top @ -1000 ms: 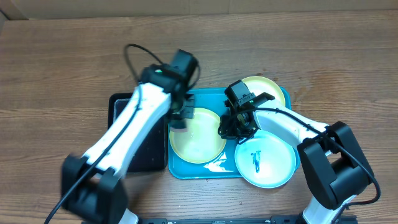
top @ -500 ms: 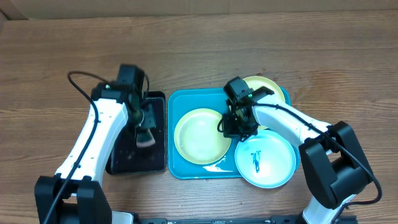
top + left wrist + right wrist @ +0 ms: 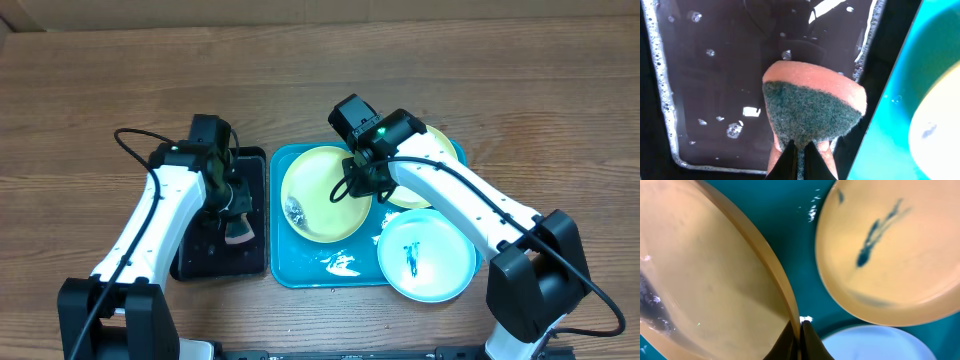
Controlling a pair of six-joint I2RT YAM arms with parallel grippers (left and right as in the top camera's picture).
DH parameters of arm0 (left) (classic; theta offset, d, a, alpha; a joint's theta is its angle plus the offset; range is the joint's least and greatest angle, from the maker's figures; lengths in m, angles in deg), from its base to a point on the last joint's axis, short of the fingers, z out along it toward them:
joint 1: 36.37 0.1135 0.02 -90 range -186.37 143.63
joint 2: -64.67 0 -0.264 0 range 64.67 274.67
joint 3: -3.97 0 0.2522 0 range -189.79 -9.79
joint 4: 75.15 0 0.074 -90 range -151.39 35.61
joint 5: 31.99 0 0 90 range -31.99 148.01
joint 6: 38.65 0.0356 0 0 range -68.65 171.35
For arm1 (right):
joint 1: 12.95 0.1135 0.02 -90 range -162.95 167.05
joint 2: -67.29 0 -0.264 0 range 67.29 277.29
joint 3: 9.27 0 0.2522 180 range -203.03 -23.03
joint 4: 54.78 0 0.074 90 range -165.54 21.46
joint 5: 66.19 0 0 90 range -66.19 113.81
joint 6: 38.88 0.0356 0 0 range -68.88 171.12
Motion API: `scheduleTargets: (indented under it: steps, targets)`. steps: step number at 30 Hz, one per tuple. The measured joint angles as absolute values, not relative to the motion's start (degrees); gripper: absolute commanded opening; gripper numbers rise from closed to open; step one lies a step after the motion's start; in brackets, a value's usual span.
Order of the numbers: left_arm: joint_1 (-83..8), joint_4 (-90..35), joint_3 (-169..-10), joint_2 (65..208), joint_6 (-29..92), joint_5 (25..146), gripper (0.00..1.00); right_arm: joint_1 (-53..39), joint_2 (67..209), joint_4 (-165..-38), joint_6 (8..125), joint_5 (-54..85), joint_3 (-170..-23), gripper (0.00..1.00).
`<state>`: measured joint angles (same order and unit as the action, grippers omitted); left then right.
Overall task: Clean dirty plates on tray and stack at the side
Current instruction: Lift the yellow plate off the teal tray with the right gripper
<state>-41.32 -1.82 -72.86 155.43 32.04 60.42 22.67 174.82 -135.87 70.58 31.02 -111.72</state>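
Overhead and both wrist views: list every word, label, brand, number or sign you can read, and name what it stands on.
None: no text can be read in any view.
The tray, black tray, sponge, yellow-green plate and light blue plate carry no lettering.
The left arm and right arm show no legible label.
The dark smear on the light blue plate is dirt, not writing.

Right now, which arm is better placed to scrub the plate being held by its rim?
Left. The left gripper is shut on the sponge over the black tray, right beside the plate. The right gripper is busy pinching that plate's rim.
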Motion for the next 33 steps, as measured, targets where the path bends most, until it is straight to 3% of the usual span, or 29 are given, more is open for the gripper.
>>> scheduleTargets:
  steps: [12, 33]
  targets:
    - [-33.0, -2.2, -72.9, 155.4, 34.0, 62.8, 0.04, 24.4, 171.8, -140.9, 68.4, 45.2, -114.1, 0.04]
    - [-33.0, -2.7, -72.9, 155.4, 34.9, 63.4, 0.04, 47.2, 170.3, -149.0, 67.4, 82.5, -114.4, 0.04]
